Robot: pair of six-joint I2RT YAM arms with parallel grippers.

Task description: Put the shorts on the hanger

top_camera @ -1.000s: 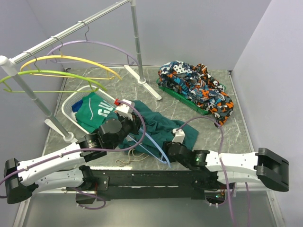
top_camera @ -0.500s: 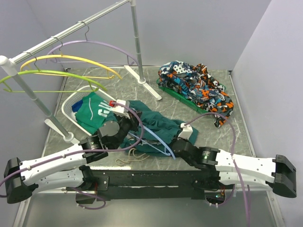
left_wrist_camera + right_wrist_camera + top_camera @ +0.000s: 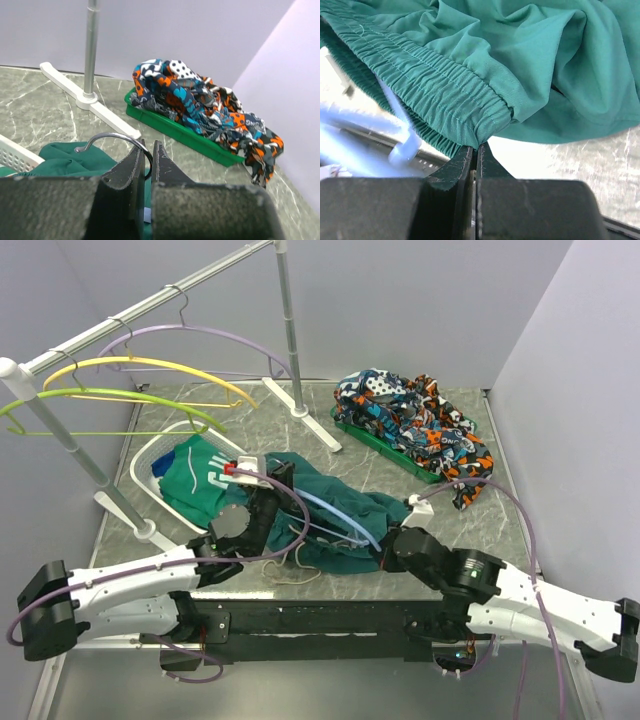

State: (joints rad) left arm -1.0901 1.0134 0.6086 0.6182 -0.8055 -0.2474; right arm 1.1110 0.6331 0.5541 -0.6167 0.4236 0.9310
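Note:
The dark teal shorts (image 3: 392, 510) lie crumpled on the marble table in front of both arms. Over them arches the light-blue hanger (image 3: 335, 510). My left gripper (image 3: 281, 480) is shut on the hanger's metal hook (image 3: 115, 136), which curves out from between the jaws in the left wrist view. My right gripper (image 3: 383, 546) is shut on the corner of the shorts' elastic waistband (image 3: 470, 107), the fabric pinched at the jaw tips (image 3: 476, 146). A blurred end of the hanger (image 3: 400, 132) shows just left of that grip. The pale drawstring (image 3: 290, 575) trails near the front edge.
A white basket (image 3: 150, 465) with a green lettered garment (image 3: 195, 475) sits left of the shorts. A green tray (image 3: 365, 435) piled with orange-blue patterned clothes (image 3: 415, 425) is at the back right. The rack pole (image 3: 287, 330) carries purple (image 3: 200, 332), yellow (image 3: 150, 365) and green hangers (image 3: 100, 395).
My right gripper went from open to shut on the waistband corner and shifted right. The left gripper carried the hanger back and leftward, so its arc now spans the shorts.

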